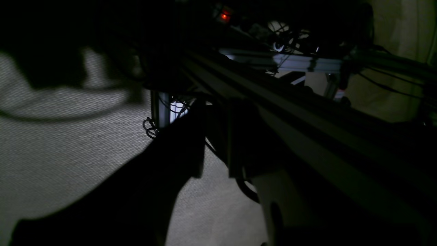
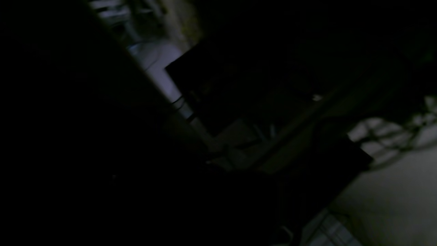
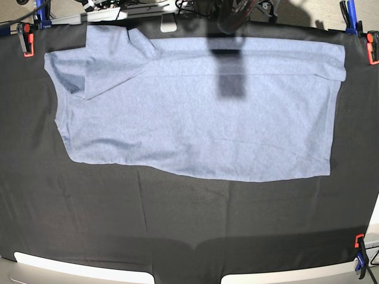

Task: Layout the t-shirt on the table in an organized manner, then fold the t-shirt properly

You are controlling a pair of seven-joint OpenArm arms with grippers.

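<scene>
Light blue-grey t-shirt (image 3: 195, 118) spread flat across the far half of the black worktop (image 3: 177, 225), lying sideways, neck end toward the left of the base view and hem toward the right. Top edge doubled over into a long band running along the far side, with 1 short sleeve (image 3: 112, 59) folded in over the body near the upper-left corner. Lower edge slightly uneven, a few soft creases across the middle. Dark rectangular shadow (image 3: 231, 74) cast on the cloth just below the far edge, under a blurred piece of arm at the top of the base view. Orange-and-black clamps at the corners: 1 at upper left (image 3: 25, 38), 1 at upper right (image 3: 372, 47), 1 at lower right (image 3: 359, 255). Near half of the worktop bare black fabric. Both wrist views very dark, showing only frame rails (image 1: 307, 63), cables and pale floor. Left fingers lost in the gloom there: cannot tell whether spread or closed. Right fingers pressed together, pinching nothing visible.
</scene>
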